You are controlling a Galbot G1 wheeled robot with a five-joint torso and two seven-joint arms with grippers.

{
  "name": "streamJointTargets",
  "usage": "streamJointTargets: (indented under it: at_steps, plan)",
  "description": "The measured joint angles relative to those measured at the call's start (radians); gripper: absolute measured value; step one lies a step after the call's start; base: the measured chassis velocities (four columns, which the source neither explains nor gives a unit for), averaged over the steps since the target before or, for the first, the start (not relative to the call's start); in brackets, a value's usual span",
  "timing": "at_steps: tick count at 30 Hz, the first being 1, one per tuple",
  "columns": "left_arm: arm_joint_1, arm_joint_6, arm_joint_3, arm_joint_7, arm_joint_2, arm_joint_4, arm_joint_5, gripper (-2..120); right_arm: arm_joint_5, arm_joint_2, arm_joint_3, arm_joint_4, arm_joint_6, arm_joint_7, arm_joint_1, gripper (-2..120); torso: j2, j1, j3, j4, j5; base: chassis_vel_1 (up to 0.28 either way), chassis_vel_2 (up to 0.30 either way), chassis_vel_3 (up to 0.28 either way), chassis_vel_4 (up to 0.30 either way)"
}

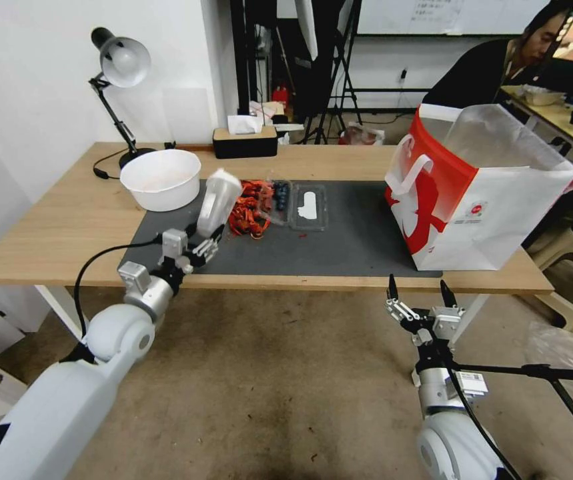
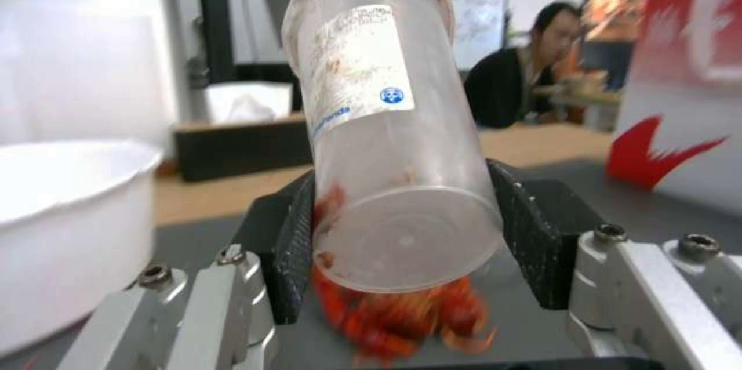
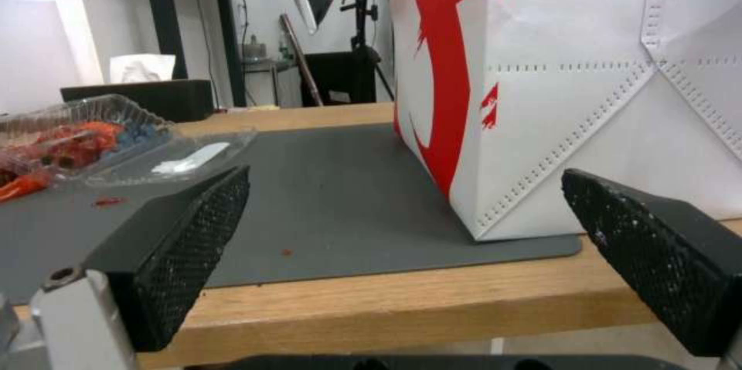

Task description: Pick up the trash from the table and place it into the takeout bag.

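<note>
Now, L jaws: left gripper [image 2: 402,231] clenched on the clear cylindrical plastic cup with a white label [image 2: 386,126], black pads pressing both sides near its base; cup tilted, raised off the mat.
L gripper spot: over the near-left part of the dark grey mat [image 1: 353,243], just in front of the pile of orange-red crayfish shells [image 1: 249,208].
Cup in head view: clear plastic cup [image 1: 219,193] leans away from the robot, just beside the shells.
R jaws: right gripper [image 1: 419,293] spread wide, holding nothing; black ribbed pads [image 3: 189,242] well apart.
R gripper spot: just in front of the table's front edge, near the bag's front corner.
Bag: large boxy white paper takeout bag with red panels [image 1: 479,200] stands upright on the mat's right end, clear liner showing at the top.
Other trash: clear hinged plastic clamshell box [image 1: 303,207] lies open mid-mat, touching the shells.
Bowl: white round bowl [image 1: 161,179] at the mat's far-left corner.
Table: long light-wood table [image 1: 66,227].
</note>
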Motion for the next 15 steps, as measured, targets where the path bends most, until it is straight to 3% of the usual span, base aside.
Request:
streamJointTargets:
  at_steps: [5, 9, 15]
  plan:
    - [-0.082, -0.029, 0.059, 0.061, 0.026, 0.031, -0.061, 52, -0.001, -0.001, 0.0, -0.003, 0.0, 0.0, 0.004, 100, 0.0, 0.0, 0.0, 0.0002, 0.0002, 0.0, 0.0, 0.0, 0.0]
    - [-0.134, -0.03, 0.101, 0.073, 0.036, 0.042, -0.089, 52, -0.001, 0.0, 0.0, -0.004, 0.0, 0.0, 0.007, 100, 0.0, 0.0, 0.0, 0.0001, -0.0001, 0.0, 0.0, 0.0, 0.0]
    - [-0.31, -0.032, 0.232, 0.094, 0.055, 0.08, -0.162, 52, -0.001, -0.003, -0.001, -0.004, -0.003, 0.0, 0.013, 100, 0.0, 0.0, 0.0, 0.0001, 0.0003, 0.0, 0.0, 0.0, 0.0]
